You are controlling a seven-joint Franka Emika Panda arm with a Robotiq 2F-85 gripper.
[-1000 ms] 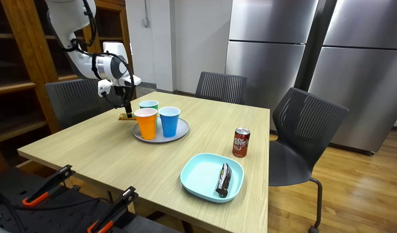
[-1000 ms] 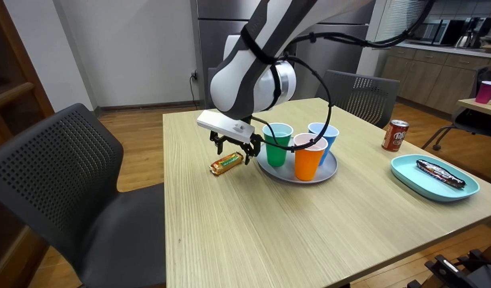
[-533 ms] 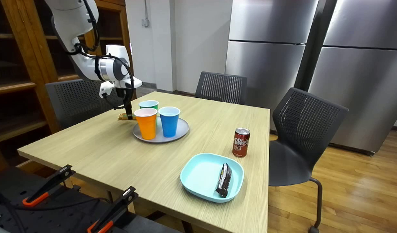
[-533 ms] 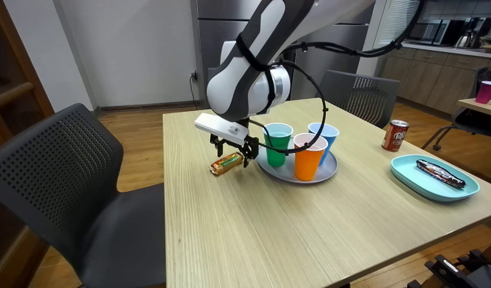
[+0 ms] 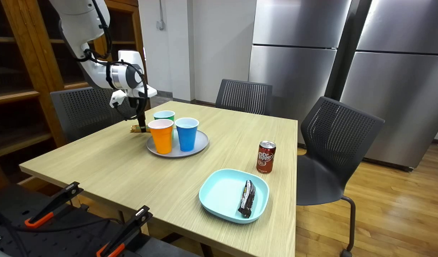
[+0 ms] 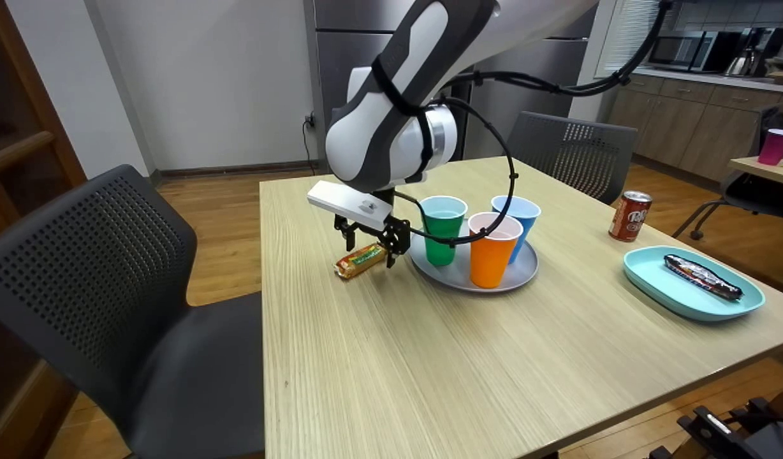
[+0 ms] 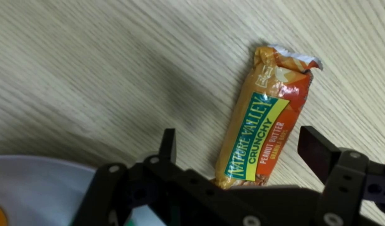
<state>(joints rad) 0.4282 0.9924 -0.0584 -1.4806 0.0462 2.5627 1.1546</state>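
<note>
The black Robotiq gripper (image 7: 238, 139) hangs unclenched, low over the light wood-grain table (image 6: 366, 382), its two fingers (image 7: 319, 150) well parted. Between them, lying label-up on the wood, is one Nature Valley Crunchy peanut butter granola bar (image 7: 258, 125); in the wrist view a strip of wood shows on each side of it, narrower toward the finger at the right. Just beside the gripper sits one gray plate (image 6: 456, 275) bearing three plastic cups, all upright: one green cup (image 6: 440, 254), one orange cup (image 6: 490, 264) and one blue cup (image 5: 186, 139). The arm's black cable (image 6: 512, 176), seen in an exterior view, loops across in front of the green and orange ones. Well apart from these, one turquoise plate (image 5: 219, 194) carries one dark-wrapped snack bar (image 5: 246, 199), set off its middle, with lettering too small for me to read. One Dr Pepper can (image 5: 266, 157) stands upright on the table near that plate. Farther out, in an exterior view, I count three dark mesh-backed chairs (image 5: 342, 142) around the table, two stainless-steel refrigerators (image 5: 294, 78) beyond, and two black-and-orange clamps (image 5: 55, 203) near the table's edge.
</note>
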